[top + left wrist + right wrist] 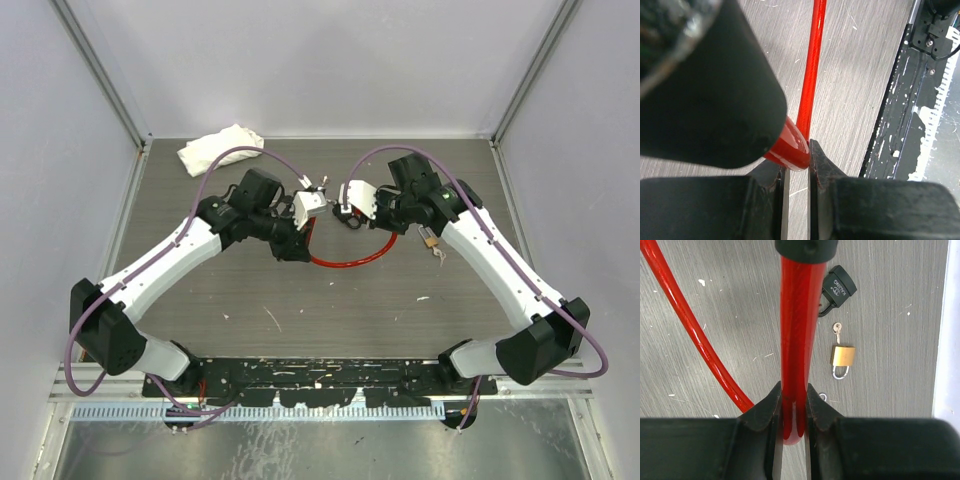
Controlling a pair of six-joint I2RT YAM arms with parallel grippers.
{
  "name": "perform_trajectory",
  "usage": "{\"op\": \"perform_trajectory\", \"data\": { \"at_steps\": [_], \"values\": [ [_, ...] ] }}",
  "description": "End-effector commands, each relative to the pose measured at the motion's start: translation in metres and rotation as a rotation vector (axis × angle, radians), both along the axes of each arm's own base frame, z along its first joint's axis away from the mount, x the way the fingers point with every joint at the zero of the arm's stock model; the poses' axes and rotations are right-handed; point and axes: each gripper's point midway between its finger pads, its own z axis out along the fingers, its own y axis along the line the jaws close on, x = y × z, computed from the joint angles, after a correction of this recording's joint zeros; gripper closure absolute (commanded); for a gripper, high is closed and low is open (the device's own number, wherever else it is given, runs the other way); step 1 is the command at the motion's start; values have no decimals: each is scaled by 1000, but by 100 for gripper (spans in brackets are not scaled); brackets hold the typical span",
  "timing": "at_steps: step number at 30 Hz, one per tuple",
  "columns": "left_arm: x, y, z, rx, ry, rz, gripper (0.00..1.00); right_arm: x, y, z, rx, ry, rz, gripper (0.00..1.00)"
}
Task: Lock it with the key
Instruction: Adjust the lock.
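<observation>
A red cable lock [350, 260] loops above the table between my two arms. In the left wrist view my left gripper [799, 150] is shut at its tips on the thick red end [790, 147], where it enters the black lock body [705, 90]. In the right wrist view my right gripper [793, 390] is shut on the other red end [796, 315], which runs up to a black cap [805, 247]. A black padlock [839, 290] lies on the table beyond it. The two grippers [312, 205] [352, 205] face each other closely.
A small brass padlock [842, 356] with a tiny key [837, 329] lies on the table to the right; the padlock also shows in the top view [430, 240]. A white cloth [220, 148] lies at the back left. Enclosure walls surround the table.
</observation>
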Motion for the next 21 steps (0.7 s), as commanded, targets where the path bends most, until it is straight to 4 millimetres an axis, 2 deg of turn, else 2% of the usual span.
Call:
{"op": "perform_trajectory", "data": {
  "at_steps": [1, 21],
  "values": [
    [3, 18, -1, 79, -25, 39, 100, 1, -20, 14, -86, -49, -19, 99],
    [-2, 15, -8, 139, -7, 24, 100, -5, -15, 3, -93, 1, -4, 99]
  ]
}}
